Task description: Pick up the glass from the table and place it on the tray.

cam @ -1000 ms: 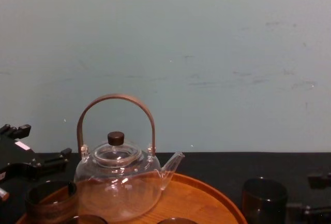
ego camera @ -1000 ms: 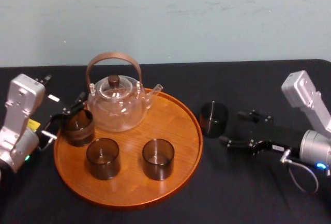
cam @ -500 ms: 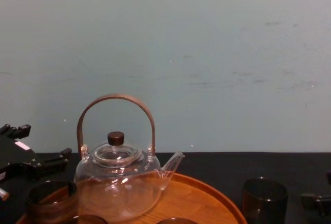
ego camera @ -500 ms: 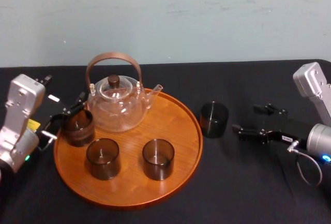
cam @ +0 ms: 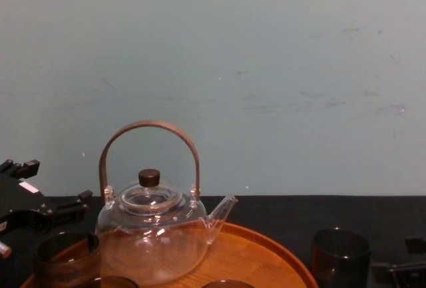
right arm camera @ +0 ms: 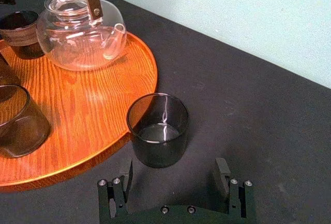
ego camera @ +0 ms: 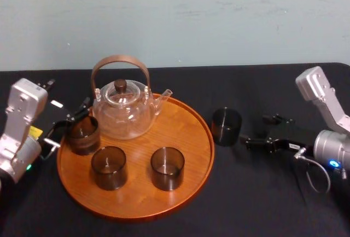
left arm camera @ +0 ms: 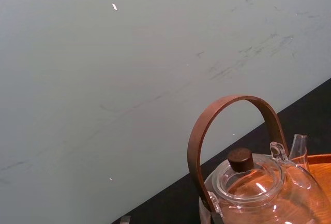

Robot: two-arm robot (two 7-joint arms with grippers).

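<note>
Head view: the tray [ego camera: 188, 119] occupies the centre-left of the black desk [ego camera: 246, 193] and carries a glass teapot [ego camera: 123, 112] at its upper left and three dark cups [ego camera: 109, 167]. The glass [ego camera: 226, 126] stands upright on the desk just right of the tray rim, centre-right of the frame, off the tray. The right tool [ego camera: 256, 130] lies to the right of the glass, fingers spread apart and pointing at it without touching it. The left tool [ego camera: 71, 122] sits at the tray's left edge, fingers apart above and beyond the leftmost cup; contact cannot be confirmed. Left wrist view: the teapot [left arm camera: 253, 182] fills the lower right corner with a sliver of tray [left arm camera: 321, 160] behind it, under a pale wall [left arm camera: 129, 53]. Right wrist view: the glass [right arm camera: 158, 130] stands at centre, close beside the tray [right arm camera: 103, 105], and the right tool [right arm camera: 174, 167] at the bottom edge holds its two fingers [right arm camera: 124, 180] wide apart, the glass just ahead of the gap and not between them. Chest view: the glass [cam: 341, 255] is at lower right, on the desk beside the tray [cam: 283, 251]; the right tool [cam: 403, 259] shows at the lower right corner, the left tool [cam: 43, 188] at lower left.
</note>
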